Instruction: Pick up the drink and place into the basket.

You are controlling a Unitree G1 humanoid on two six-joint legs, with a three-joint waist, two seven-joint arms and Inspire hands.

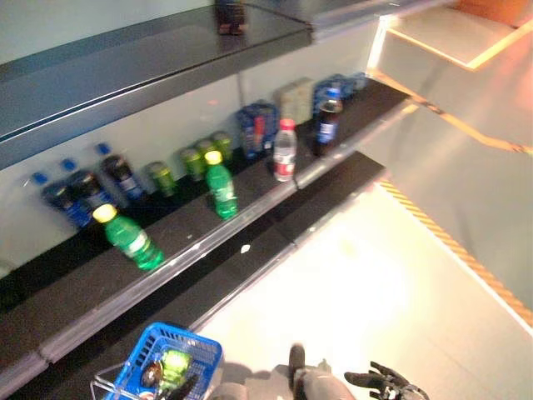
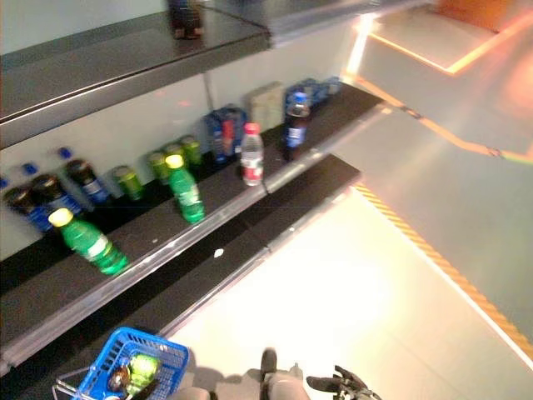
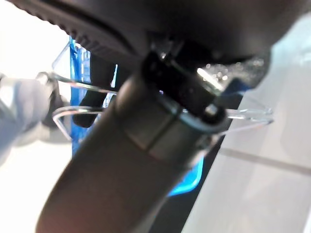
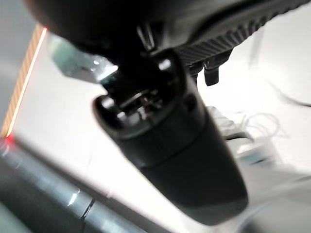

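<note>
Dark store shelving (image 1: pixel 250 221) runs diagonally across the head views, a long black shelf with a clear front lip above a pale floor (image 1: pixel 358 292) marked by a striped line. Along the back of the shelf stand dark bottles with blue caps (image 1: pixel 79 192), a row of green cans (image 1: pixel 196 158), a blue shrink-wrapped pack (image 1: pixel 256 125) and a pale box (image 1: pixel 296 100). Nearer the front edge: a green bottle with a yellow cap standing upright (image 1: pixel 129 237), a second green bottle upright (image 1: pixel 220 185), a clear bottle with a red cap (image 1: pixel 285 150), and a dark cola bottle (image 1: pixel 326 122) just beyond it. An upper shelf (image 1: pixel 150 58) overhangs, carrying a dark item (image 1: pixel 230 17) at the top edge. At the bottom left sits a blue basket (image 1: pixel 141 367) with wire handles; inside lies a green drink (image 1: pixel 175 367) beside something dark, so a drink is already in the basket. The left hand (image 3: pixel 160 63) shows partly at the bottom of the head views, by the basket, and in its own wrist view as a dark bulk close to the lens, with the basket's wire handle (image 3: pixel 77 114) passing by it; its fingers are closed on the wire. The right hand (image 1: pixel 385 385) shows at the bottom edge of the head views, low over the floor, well apart from the shelf, dark fingers loosely spread and holding nothing.
</note>
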